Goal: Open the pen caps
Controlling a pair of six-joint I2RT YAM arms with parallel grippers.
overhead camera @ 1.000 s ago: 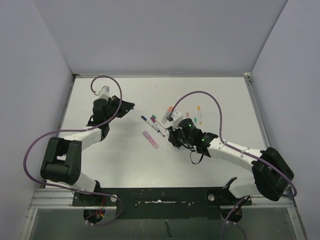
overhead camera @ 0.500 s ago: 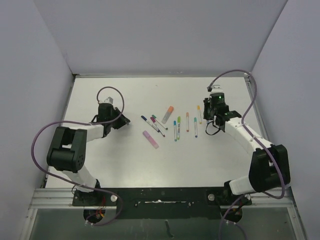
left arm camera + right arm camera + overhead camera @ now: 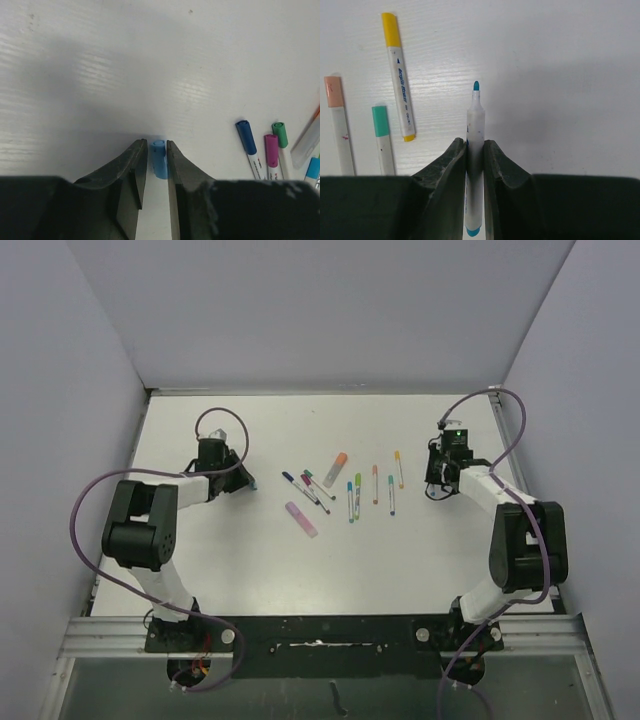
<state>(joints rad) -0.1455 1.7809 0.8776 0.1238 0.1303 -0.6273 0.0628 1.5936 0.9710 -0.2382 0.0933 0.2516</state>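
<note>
**Both arms drawn out to the table's sides, 1 cap off**

Since 0.5 s ago both arms have folded further outward. The left one has tucked in closer to its side, and the right one has slid nearer the right edge of the table [image 3: 200, 570].

The left gripper [image 3: 156, 143] sits low over the table at about 9 o'clock from the spread of pens [image 3: 350, 502]. Its 2 fingers stand close together with a blue cap [image 3: 159, 160] lying between them. The cap touches the finger on the right of the wrist view, and a thin sliver of table shows on its other side. Whether it is truly gripped cannot be told.

At about 3 o'clock from the cap in that view lie 3 capped pens. They are a blue-capped pen [image 3: 248, 147], a magenta-capped pen [image 3: 272, 152] and a green-capped pen [image 3: 280, 136].

In the top view the pens lie loosely side by side in the middle of the table. A pink highlighter [image 3: 301, 519] is at about 7 o'clock from them.

In the right wrist view, a peach-capped pen [image 3: 337, 120], a mint-capped pen [image 3: 382, 137] and a yellow pen [image 3: 399, 80] lie on the left. They are at 9 to 10 o'clock from the right gripper [image 3: 475, 141].

That gripper is pressed onto an uncapped pen [image 3: 475, 120], pinching its white barrel. The bare teal tip points to 12 o'clock and the teal tail shows at 6 o'clock. It is at about 3 o'clock from the spread of pens in the top view.
</note>
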